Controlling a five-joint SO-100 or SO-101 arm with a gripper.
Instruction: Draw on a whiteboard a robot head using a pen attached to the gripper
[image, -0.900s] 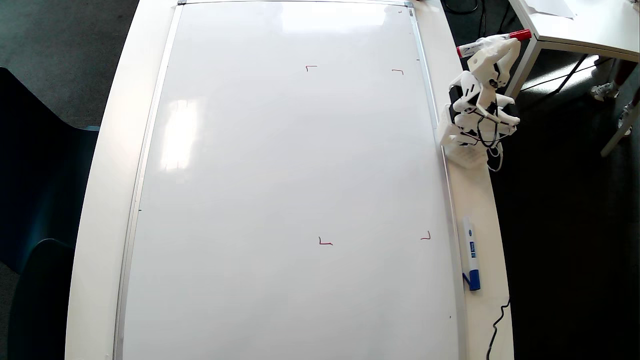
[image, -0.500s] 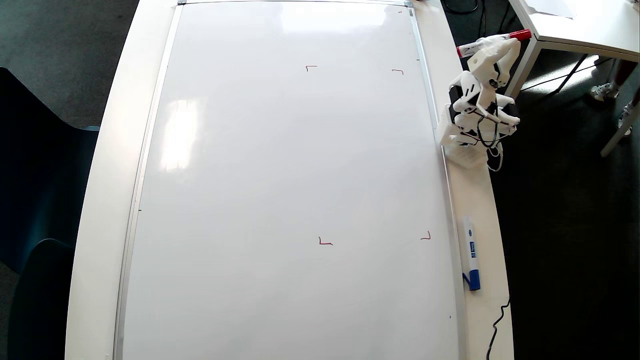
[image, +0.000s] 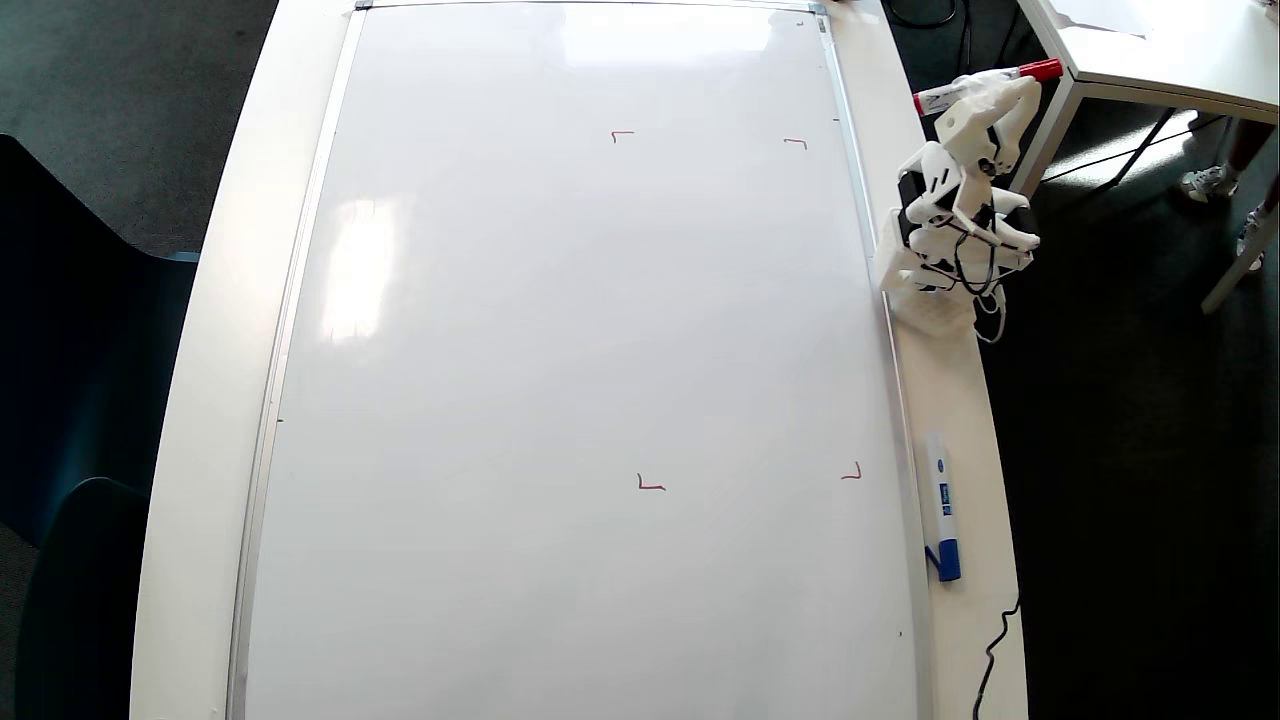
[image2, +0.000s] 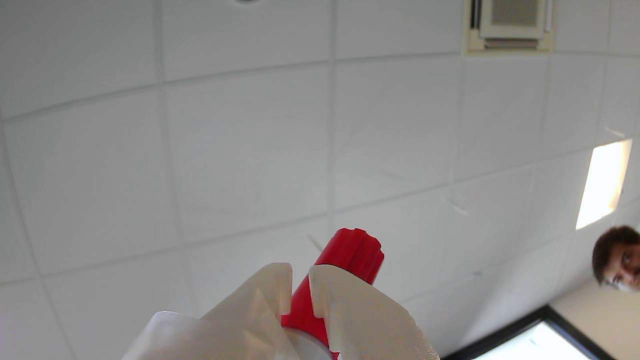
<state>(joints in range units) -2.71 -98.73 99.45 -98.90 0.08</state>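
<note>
Jaws of the gripper (image2: 300, 280) pinch the pen (image2: 345, 255), pointed away from the whiteboard (image: 560, 330); only corner marks (image: 650, 484) exist, so the whole robot head remains undrawn.

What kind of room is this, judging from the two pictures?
Probably an office or a classroom. The wrist view shows a white tiled ceiling with an air vent and a flat light panel; the overhead view shows grey carpet and a large glossy white whiteboard.
</note>
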